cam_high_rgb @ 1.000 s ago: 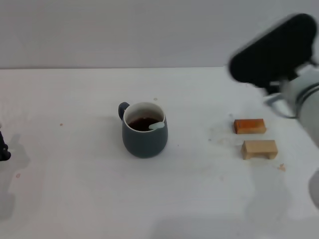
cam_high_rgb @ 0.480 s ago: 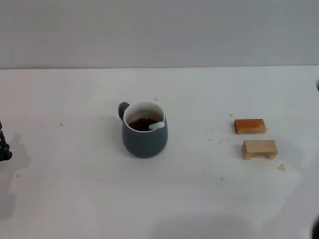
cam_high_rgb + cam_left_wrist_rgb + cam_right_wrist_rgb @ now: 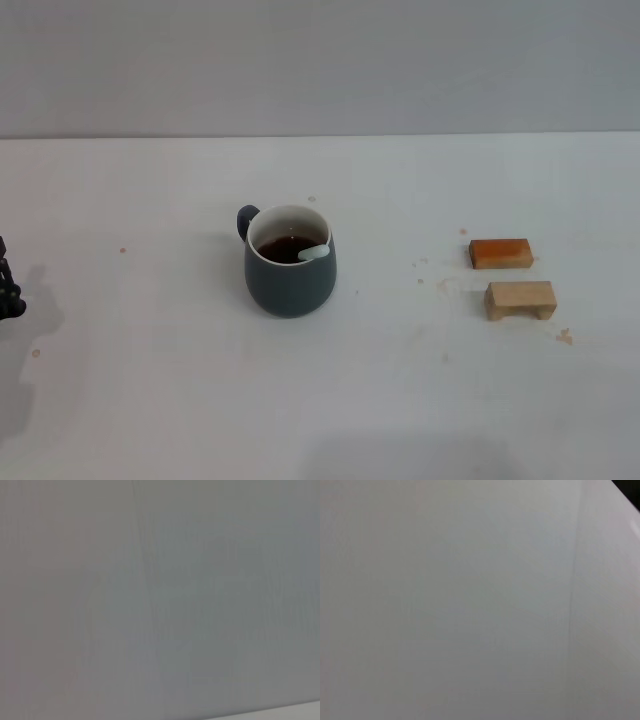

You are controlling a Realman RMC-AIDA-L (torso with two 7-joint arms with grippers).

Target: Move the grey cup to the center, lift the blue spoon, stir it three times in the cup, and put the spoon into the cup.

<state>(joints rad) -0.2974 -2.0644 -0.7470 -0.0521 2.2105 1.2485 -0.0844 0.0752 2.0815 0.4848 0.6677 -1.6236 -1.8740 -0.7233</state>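
Observation:
The grey cup (image 3: pixel 290 270) stands upright near the middle of the white table (image 3: pixel 150 400) in the head view, handle turned to the back left, dark brown liquid inside. The blue spoon (image 3: pixel 314 253) rests in the cup, its pale handle end leaning on the right rim. Only a small dark part of my left gripper (image 3: pixel 7 290) shows at the far left edge, well away from the cup. My right gripper is out of view. Both wrist views show only plain pale surface.
Two small wooden blocks lie to the right of the cup: an orange-brown one (image 3: pixel 500 253) and a lighter one (image 3: pixel 520 300) in front of it. A grey wall (image 3: pixel 320 60) rises behind the table's far edge.
My right arm, which filled the upper right of the head view a second ago, has withdrawn out of the picture. Cup, spoon and blocks have not moved.

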